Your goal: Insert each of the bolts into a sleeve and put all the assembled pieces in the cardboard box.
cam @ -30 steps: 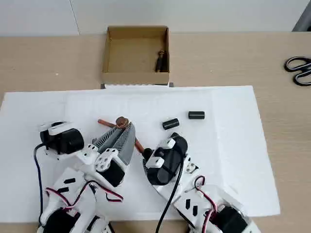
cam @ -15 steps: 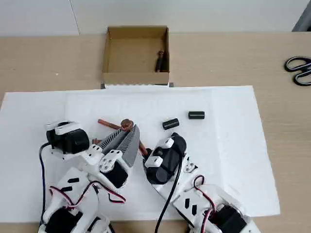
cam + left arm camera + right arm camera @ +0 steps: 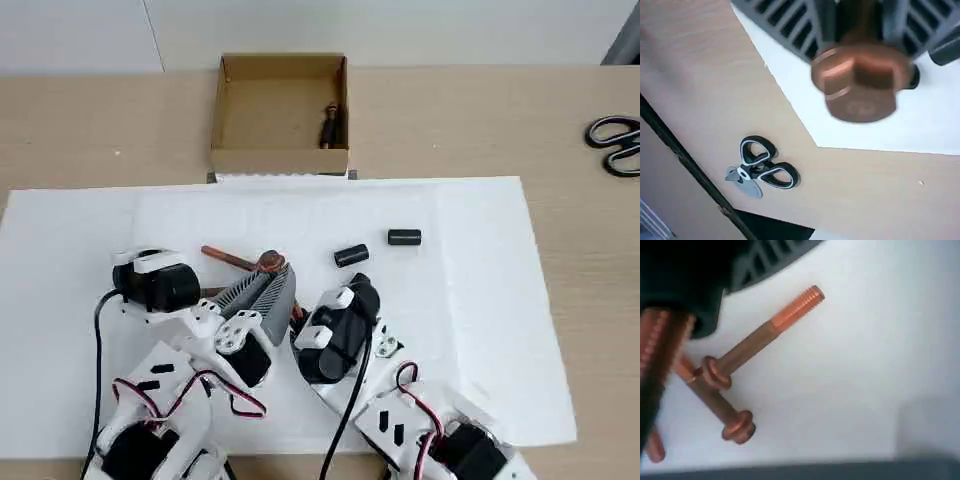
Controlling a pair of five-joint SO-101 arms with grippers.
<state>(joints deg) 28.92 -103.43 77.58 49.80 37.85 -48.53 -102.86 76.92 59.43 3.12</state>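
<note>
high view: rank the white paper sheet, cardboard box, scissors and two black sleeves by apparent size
1. white paper sheet
2. cardboard box
3. scissors, partly cut off by the frame edge
4. two black sleeves, which look alike, so I won't rank them

wooden counter [image 3: 100,110] under a white paper sheet [image 3: 480,300]
cardboard box [image 3: 280,160] touches the sheet's far edge; scissors [image 3: 754,170] lie well apart

Copper bolts [image 3: 755,340] near two black sleeves [image 3: 351,255] (one assembly [image 3: 329,126] in box [image 3: 280,160])

Shiny coppery metal bolt [image 3: 860,82], matt sleeves [image 3: 351,255]
</note>
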